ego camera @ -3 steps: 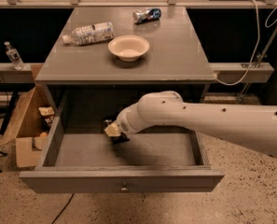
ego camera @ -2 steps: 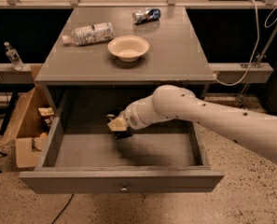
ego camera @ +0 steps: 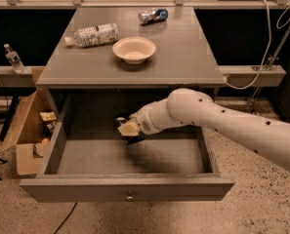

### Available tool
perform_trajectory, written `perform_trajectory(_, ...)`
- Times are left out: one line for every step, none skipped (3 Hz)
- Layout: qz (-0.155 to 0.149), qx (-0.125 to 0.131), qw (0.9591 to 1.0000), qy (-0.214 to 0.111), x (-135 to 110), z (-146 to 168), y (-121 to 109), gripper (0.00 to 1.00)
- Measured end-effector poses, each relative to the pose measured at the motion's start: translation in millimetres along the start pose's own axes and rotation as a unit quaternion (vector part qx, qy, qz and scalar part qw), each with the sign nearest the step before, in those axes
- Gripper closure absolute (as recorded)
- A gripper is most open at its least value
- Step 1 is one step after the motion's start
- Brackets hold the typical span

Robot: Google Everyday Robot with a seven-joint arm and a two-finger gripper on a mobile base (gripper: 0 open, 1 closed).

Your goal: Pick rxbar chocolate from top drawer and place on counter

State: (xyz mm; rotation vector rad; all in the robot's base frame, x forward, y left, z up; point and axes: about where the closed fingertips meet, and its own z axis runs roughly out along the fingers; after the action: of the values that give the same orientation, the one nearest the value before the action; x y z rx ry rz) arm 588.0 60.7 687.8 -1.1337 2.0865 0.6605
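From where I stand, the top drawer (ego camera: 174, 157) is pulled fully out, and the white arm reaches into it from the right side. The gripper (ego camera: 130, 128) hangs above the left-middle part of the drawer floor, a little in front of the back wall. Directly under its pale tip I see a small dark shape (ego camera: 133, 140), which I take for the rxbar chocolate. It could also be partly shadow, so I am not certain. I cannot tell if the gripper is apart or closed on the bar, because the wrist hides this place. By my judgement such a bar is light and flat. It is rather firm inside, but the wrapper is smooth and can slip. A good hold would be across the narrow width, near the middle of its length, so that it does not tip to one end. Strong pressing is not needed, and it could bend the bar. The tabletop (ego camera: 183, 57) above carries a bowl (ego camera: 134, 49), a plastic bottle (ego camera: 92, 34) lying on its side and a crushed can (ego camera: 153, 16). The front right part has free space, which looks a suitable place to put the bar down.
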Motion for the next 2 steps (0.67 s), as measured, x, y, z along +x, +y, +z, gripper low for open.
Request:
perform_trajectory(-0.013,0.003,0.9999,0.003,-4,-26,3,1.0)
perform_trajectory(-0.019,0.023,0.9994,-0.015,-12,-75,1,1.0)
